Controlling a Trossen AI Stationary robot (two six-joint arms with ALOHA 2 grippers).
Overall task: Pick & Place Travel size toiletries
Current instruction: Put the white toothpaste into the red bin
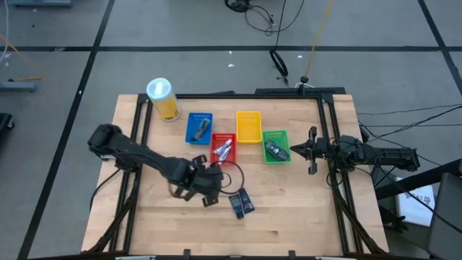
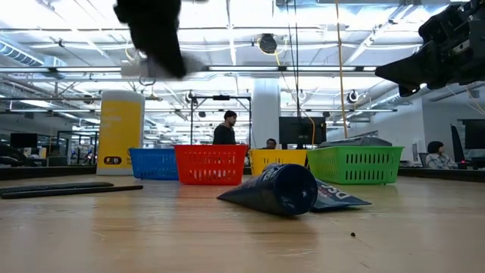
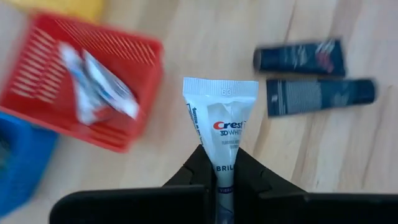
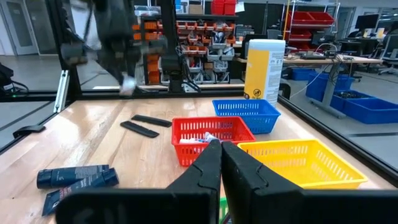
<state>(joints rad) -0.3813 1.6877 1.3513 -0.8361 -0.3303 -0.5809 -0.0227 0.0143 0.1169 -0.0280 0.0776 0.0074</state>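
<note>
My left gripper is shut on a white Crest mini tube above the table, just near of the red basket. The red basket holds silvery-white mini tubes. Two dark blue tubes lie flat on the table near the left gripper; they also show in the left wrist view and the low view. My right gripper is shut and empty at the right side of the green basket, which holds a dark item. My left gripper pinches the white tube between its two fingers at its narrow end, opposite the crimped end. The fingers come from above, pointing down, along the tube. The tube sticks out past the fingertips, crimped end foremost, lifted clear of the table.
A blue basket with a dark item and a yellow basket stand in the row with the red and green ones. A tall yellow canister with a white lid stands at the far left. Two flat black strips lie on the table.
</note>
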